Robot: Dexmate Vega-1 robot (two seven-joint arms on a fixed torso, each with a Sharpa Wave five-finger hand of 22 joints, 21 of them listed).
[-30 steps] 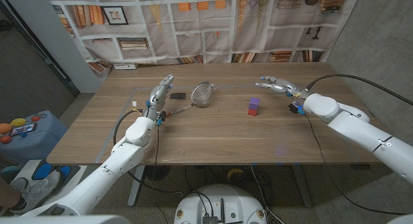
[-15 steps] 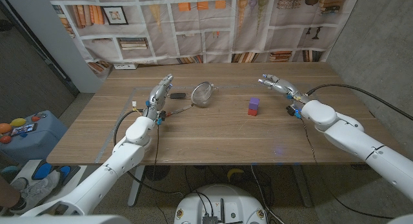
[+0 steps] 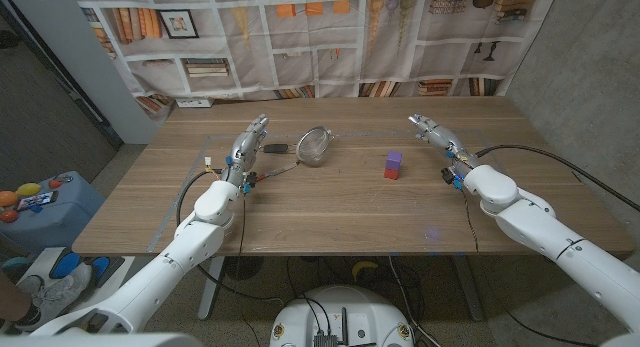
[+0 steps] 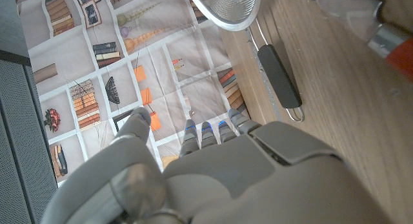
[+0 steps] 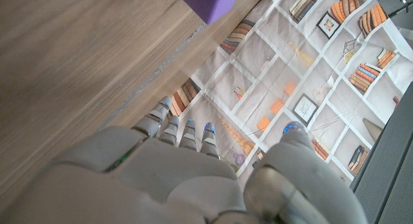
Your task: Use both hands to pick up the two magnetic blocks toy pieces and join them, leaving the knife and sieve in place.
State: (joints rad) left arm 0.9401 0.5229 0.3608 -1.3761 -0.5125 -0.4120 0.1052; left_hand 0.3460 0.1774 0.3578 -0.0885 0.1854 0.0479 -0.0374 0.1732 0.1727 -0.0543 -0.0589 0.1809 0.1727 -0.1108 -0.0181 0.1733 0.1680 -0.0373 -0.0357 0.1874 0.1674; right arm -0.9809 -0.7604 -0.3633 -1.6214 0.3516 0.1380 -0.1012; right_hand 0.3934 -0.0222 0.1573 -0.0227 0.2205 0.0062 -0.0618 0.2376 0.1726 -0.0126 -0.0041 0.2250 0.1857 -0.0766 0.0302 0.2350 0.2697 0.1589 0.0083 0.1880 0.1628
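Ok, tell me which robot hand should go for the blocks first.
Right. The right robot hand is open with bare table between it and the purple and red blocks. The left robot hand stands across the table, with the sieve between it and the blocks.

A purple block point(image 3: 394, 159) sits stacked on a red block point(image 3: 391, 173) mid-surface. The sieve point(image 3: 314, 144) lies near the left hand point(image 3: 250, 142); the right hand point(image 3: 437, 134) hovers empty, fingers apart.
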